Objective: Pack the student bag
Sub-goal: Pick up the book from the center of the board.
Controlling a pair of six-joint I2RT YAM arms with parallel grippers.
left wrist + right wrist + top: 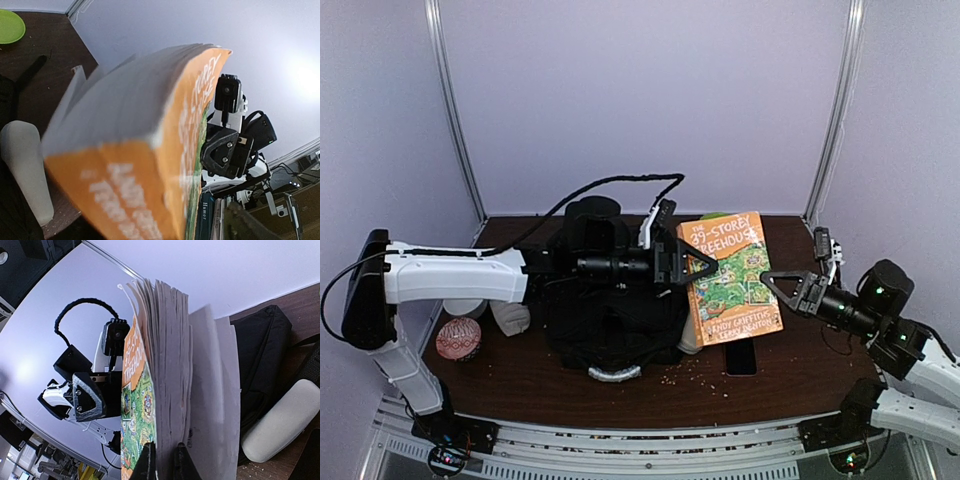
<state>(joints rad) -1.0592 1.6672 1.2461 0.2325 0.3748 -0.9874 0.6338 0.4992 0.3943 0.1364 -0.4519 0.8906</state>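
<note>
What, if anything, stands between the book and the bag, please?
The left arm stretches across the bag, with the left gripper at the left edge of the book. A white case also lies between the two.

An orange book; black phone and red patterned ball on brown table.

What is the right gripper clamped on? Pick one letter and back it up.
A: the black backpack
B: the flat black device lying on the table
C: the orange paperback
C: the right wrist view shows the right gripper pinched shut on the lower edge of the orange paperback, with the black backpack lying apart on the table behind it.
</note>
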